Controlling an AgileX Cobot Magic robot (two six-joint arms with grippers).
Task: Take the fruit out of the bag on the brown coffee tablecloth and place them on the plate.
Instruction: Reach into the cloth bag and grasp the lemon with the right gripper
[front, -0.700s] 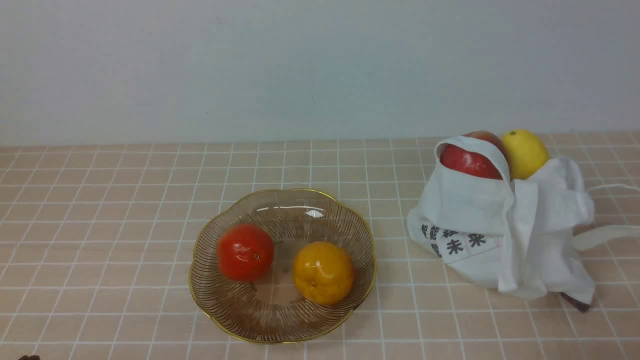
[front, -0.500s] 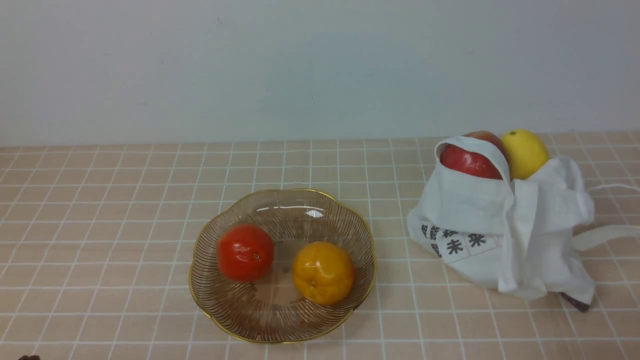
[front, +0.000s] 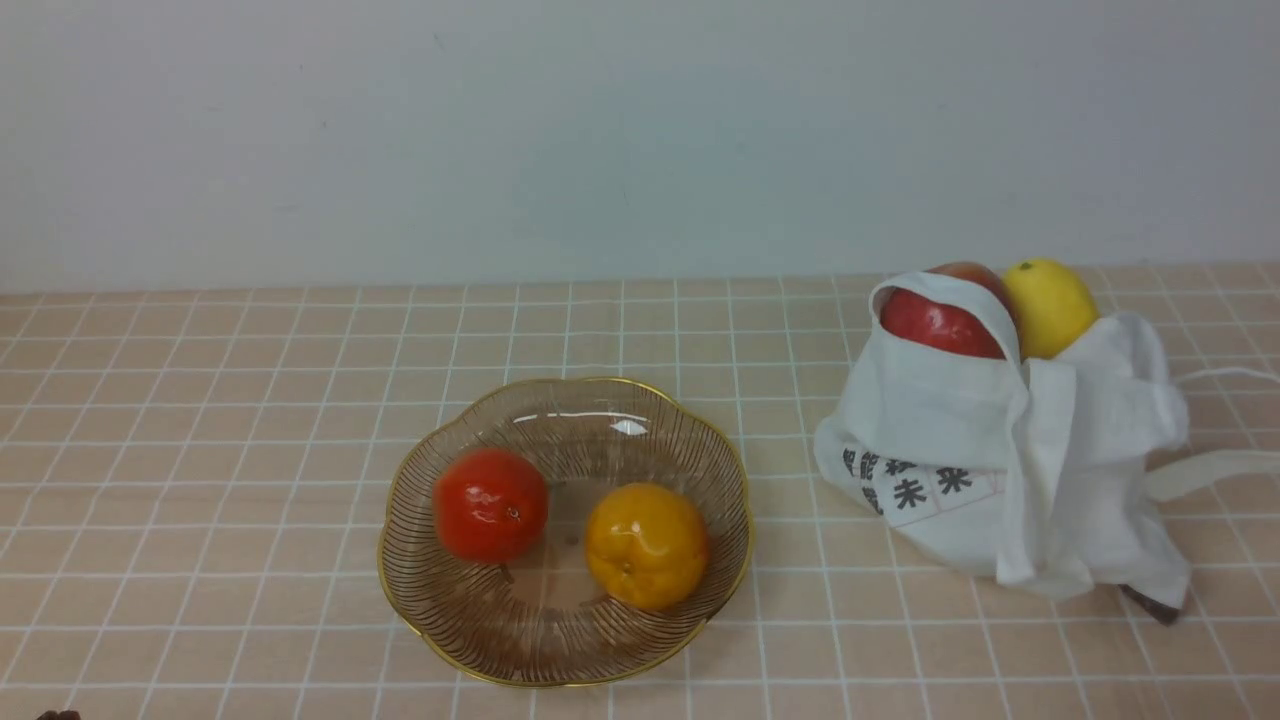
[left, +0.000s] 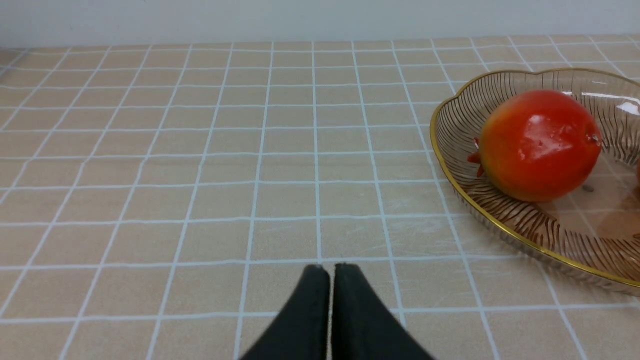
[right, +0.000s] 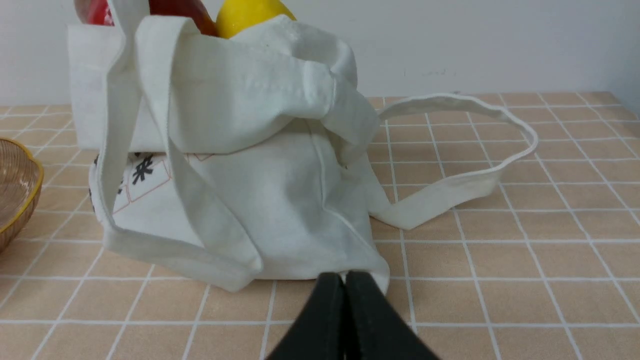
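Mandarin (front: 646, 545), red fruit (front: 490, 503) on plate (front: 600, 420)
Apple (front: 938, 322) and lemon (front: 1050, 305) sit in the bag (front: 1000, 470). Left gripper (left: 328, 272) and right gripper (right: 345, 280) are pinched tight, empty.

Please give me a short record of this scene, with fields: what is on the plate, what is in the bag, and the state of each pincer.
on plate: red-orange fruit, mandarin
in bag: apple, lemon, both showing at its top
bag position: on tablecloth, right of plate
left pincer: shut, empty
right pincer: shut, empty, near the bag's bottom edge
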